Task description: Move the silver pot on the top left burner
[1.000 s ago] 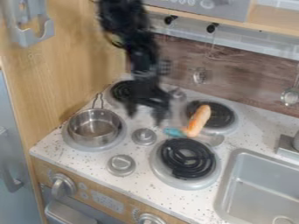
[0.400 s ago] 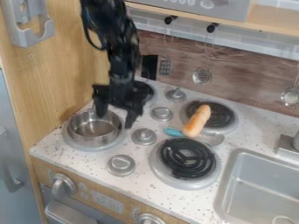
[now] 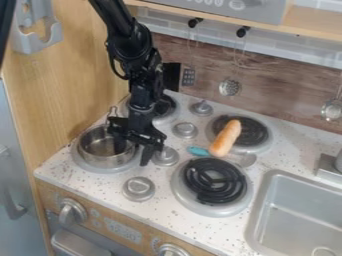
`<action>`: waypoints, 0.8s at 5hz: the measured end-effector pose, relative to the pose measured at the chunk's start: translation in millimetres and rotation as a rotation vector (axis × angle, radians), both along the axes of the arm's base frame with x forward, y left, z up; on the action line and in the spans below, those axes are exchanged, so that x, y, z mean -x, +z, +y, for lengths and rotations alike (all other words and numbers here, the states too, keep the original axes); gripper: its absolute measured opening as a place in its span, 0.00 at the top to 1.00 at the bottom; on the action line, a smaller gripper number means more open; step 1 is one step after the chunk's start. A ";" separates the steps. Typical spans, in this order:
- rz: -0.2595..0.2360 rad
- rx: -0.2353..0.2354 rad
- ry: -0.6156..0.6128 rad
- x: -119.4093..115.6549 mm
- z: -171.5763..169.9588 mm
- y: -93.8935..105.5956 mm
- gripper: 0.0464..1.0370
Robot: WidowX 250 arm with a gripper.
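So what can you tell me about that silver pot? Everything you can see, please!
The pot is small, round and shiny, apparently metal, with straightish sides and no lid. A looped handle rises at its back. It sits upright on the front left burner, and no food shows inside. The robot's open hand straddles its right rim, one finger reaching into the pot and the other outside; whether either touches it, I can't tell.

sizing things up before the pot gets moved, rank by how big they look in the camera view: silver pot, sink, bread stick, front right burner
1. Sink, though cut off by the view's edge
2. Front right burner
3. Silver pot, partly behind the end effector
4. Bread stick
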State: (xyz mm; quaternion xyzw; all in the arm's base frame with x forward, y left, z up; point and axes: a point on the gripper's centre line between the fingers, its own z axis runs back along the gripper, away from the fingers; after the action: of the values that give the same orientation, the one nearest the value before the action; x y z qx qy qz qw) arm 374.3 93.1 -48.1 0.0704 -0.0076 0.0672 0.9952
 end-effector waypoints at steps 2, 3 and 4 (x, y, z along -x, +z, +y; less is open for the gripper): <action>-0.054 -0.023 -0.073 -5.0 -5.9 5.6 0.91; -0.168 0.019 -0.220 -17.0 -17.7 23.7 0.98; -0.276 0.084 -0.364 -35.1 -32.7 33.8 0.98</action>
State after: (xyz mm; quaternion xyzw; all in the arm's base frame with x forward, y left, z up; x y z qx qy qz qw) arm 409.4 60.5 -14.3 0.0165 -0.1533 -0.1040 0.9826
